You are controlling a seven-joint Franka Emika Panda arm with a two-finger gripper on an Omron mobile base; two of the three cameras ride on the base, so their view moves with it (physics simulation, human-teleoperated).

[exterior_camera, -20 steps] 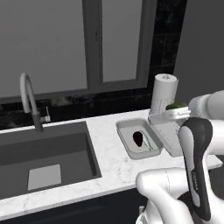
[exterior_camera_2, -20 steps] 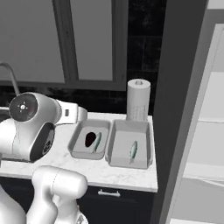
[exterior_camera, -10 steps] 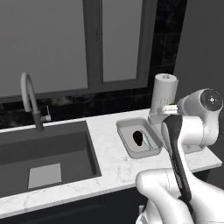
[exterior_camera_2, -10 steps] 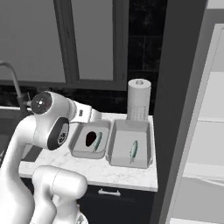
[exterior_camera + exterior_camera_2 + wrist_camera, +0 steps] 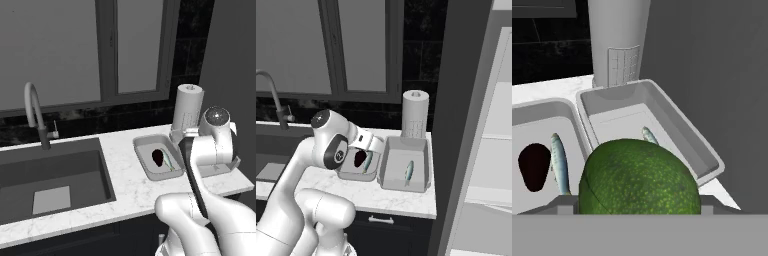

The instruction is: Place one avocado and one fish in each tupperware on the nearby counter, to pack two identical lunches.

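Avocado (image 5: 639, 177), pebbled, rounded and green, sits gripped in the claw in the hand view, still beside the right tub (image 5: 684, 135), whose pale smooth floor holds one slim silvery fish (image 5: 649, 135). Left base view: the left tub (image 5: 145, 150) already holds a dark avocado (image 5: 159, 156). Right base view: both tubs rest on the veined counter (image 5: 401, 197); moving over the right tub, then lowering and releasing, appears next.

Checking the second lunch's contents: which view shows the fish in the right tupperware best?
The right base view: the fish lies fully visible. In the hand view the avocado hides most of it; in the left base view the arm covers that tupperware.
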